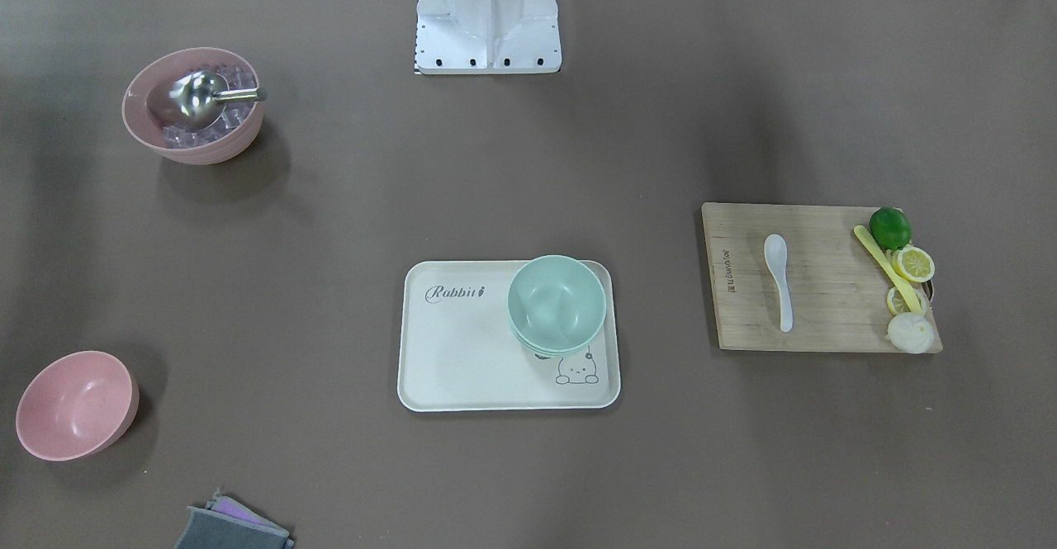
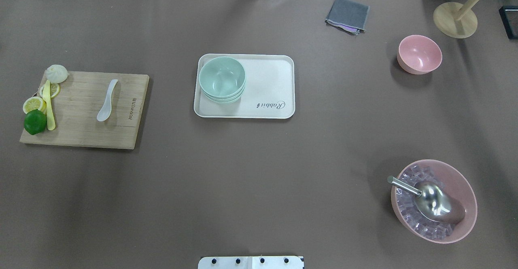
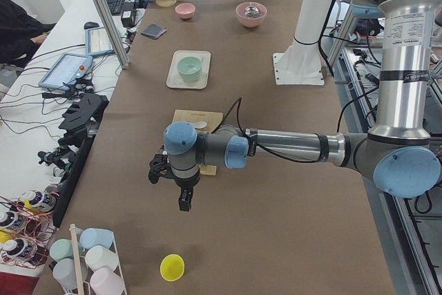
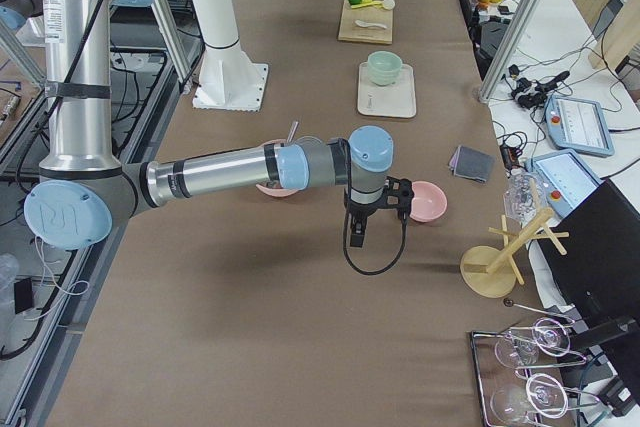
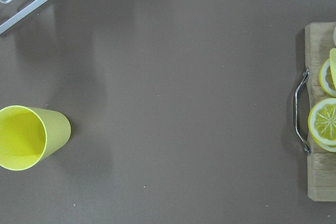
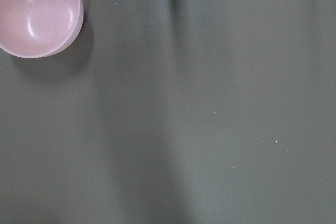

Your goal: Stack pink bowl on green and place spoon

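Observation:
The plain pink bowl [image 2: 419,53] stands alone on the table at the far right; it also shows in the front view [image 1: 76,404] and the right wrist view [image 6: 37,11]. The green bowl [image 2: 221,79] tops a small nested stack on the cream tray [image 2: 271,83]. The white spoon [image 2: 106,101] lies on the wooden cutting board [image 2: 81,131] at the left. My left gripper [image 3: 185,204] hangs above the table beyond the board's outer end. My right gripper [image 4: 357,237] hangs near the pink bowl [image 4: 428,201]. I cannot tell whether either is open or shut.
A pink bowl with clear cubes and a steel scoop [image 2: 433,200] stands near right. A lime, lemon slices, a yellow utensil and a bun sit on the board's left end [image 2: 40,107]. A grey cloth [image 2: 347,14], a wooden stand [image 2: 455,18] and a yellow cup [image 5: 26,137] lie around.

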{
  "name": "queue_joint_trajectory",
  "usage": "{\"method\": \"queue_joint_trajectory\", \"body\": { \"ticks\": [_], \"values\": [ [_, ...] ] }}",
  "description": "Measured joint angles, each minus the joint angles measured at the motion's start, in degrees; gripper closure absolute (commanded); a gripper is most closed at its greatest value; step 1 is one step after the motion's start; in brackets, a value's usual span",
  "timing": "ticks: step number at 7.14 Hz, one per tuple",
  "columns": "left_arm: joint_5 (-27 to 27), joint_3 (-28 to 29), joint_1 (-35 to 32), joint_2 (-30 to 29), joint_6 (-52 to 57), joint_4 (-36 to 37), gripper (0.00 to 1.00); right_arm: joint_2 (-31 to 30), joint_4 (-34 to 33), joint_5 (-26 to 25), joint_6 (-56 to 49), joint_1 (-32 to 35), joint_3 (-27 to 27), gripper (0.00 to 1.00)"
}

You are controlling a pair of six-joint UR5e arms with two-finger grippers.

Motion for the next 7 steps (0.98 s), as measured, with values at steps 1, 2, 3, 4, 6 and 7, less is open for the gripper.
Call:
{"method": "queue_joint_trajectory", "body": {
  "ticks": [1, 2, 3, 4, 6, 7],
  "values": [
    [0.01, 0.0, 0.0, 0.0, 0.0, -0.07, 0.02, 0.06, 0.0, 0.0, 0.0, 0.0, -0.02, 0.0],
    [0.03, 0.0, 0.0, 0.0, 0.0, -0.11, 0.02, 0.11, 0.0, 0.0, 0.0, 0.0, -0.06, 0.0],
    [0.03, 0.0, 0.03, -0.08, -0.02, -0.08, 0.02, 0.13, 0.0, 0.0, 0.0, 0.0, -0.06, 0.0],
    [0.08, 0.0, 0.06, -0.24, -0.06, -0.01, 0.02, 0.14, 0.0, -0.02, 0.0, 0.0, -0.04, 0.0],
    [-0.1, -0.36, 0.08, -0.6, -0.09, -0.01, 0.02, 0.27, 0.0, -0.08, 0.02, 0.0, -0.06, 0.0],
    [-0.34, -0.65, 0.15, -0.97, -0.18, -0.06, 0.02, 0.42, 0.0, -0.08, 0.05, 0.0, -0.11, 0.0]
  ]
}}
